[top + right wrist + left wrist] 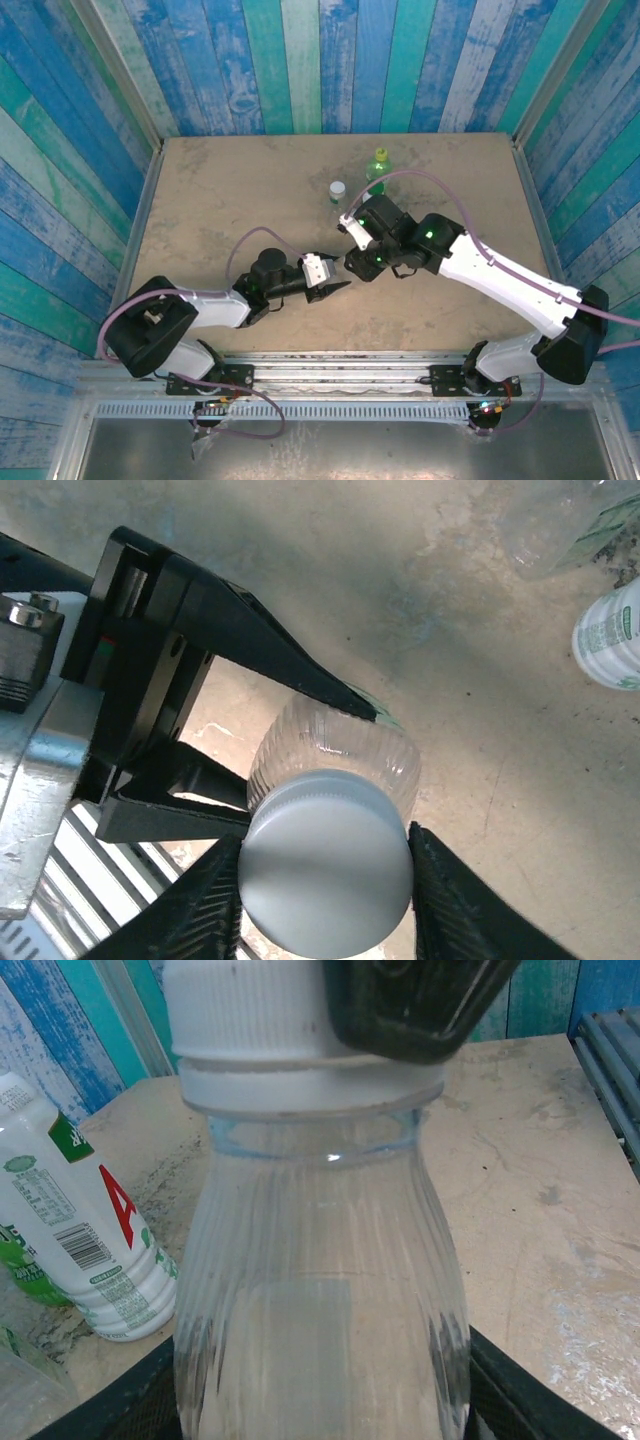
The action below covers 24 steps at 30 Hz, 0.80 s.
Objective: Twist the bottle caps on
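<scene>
Black fingers of the left gripper, its arm stretched low over the table, clamp the ribbed body of an upright clear bottle. The right arm bends down from above, the right gripper pinching the white cap seated on that bottle's neck. Its inside looks empty. Farther back on the table stands a white-labelled bottle.

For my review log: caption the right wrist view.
Right gripper pinches white cap atop clear bottle held by left gripper.
</scene>
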Each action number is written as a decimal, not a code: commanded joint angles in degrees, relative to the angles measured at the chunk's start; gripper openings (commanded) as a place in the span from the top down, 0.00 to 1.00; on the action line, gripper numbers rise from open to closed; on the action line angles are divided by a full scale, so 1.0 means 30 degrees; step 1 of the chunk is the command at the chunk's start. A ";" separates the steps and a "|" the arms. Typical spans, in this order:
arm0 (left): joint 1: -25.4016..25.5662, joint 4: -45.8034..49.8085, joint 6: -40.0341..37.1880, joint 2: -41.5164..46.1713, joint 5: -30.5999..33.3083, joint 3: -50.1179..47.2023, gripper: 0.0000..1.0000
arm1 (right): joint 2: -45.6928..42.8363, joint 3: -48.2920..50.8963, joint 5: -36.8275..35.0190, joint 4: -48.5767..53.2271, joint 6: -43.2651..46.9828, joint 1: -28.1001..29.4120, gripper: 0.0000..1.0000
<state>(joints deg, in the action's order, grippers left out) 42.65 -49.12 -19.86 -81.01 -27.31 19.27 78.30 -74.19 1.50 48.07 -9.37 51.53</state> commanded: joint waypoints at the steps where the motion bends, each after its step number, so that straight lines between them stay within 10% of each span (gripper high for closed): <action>1: 0.0054 0.0925 -0.0586 0.1217 0.0089 -0.0335 0.48 | -0.1475 -0.0617 0.0285 -0.0246 0.2544 -0.0037 0.37; 11: 0.0078 0.2558 -0.1388 0.2176 -0.0389 -0.0533 0.48 | -0.2937 0.0241 0.4152 0.0386 1.8174 -0.0048 0.26; 24: 0.0079 0.2803 -0.1788 0.2315 -0.0565 -0.0581 0.47 | 0.1413 -0.2038 0.1756 0.2948 1.8909 -0.0069 0.47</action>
<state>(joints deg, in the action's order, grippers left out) 42.65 -42.76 -24.43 -76.29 -28.23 18.28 81.49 -78.59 8.86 53.91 46.78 51.31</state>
